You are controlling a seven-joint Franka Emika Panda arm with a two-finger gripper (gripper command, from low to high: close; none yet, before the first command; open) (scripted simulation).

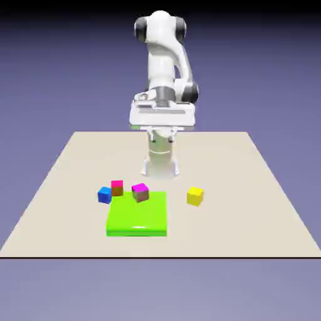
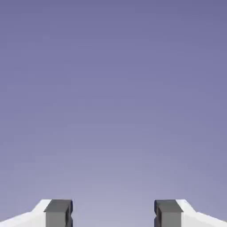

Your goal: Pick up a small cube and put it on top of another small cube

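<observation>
1. Exterior view: the white arm (image 1: 164, 63) stands folded well in from the far edge of the beige table (image 1: 251, 188), its hand held high above the surface and well apart from every object.
2. Exterior view: the small yellow cube (image 1: 195, 196) rests on the bare table toward the exterior view's right, near the green slab's corner but not touching it.
3. Exterior view: a flat bright-green slab (image 1: 137, 216) lies near the table's middle; a pink-topped cube (image 1: 140, 192) with brown sides sits turned at an angle at the slab's far edge, though whether it rests on the slab or just behind it cannot be told.
4. Exterior view: a second pink-topped cube (image 1: 117, 187) and a blue cube (image 1: 105, 195) stand just beside each other at the slab's far corner on the exterior view's left; whether they touch cannot be told.
5. Hand view: the gripper (image 2: 113, 215) has its jaws spread wide, with a grey fingertip (image 2: 58, 213) at the left and its partner at the right of the bottom edge, and nothing lies between them.
6. Hand view: beyond the fingers only the plain blue-violet backdrop (image 2: 113, 88) shows; no cube and no part of the table appears.
</observation>
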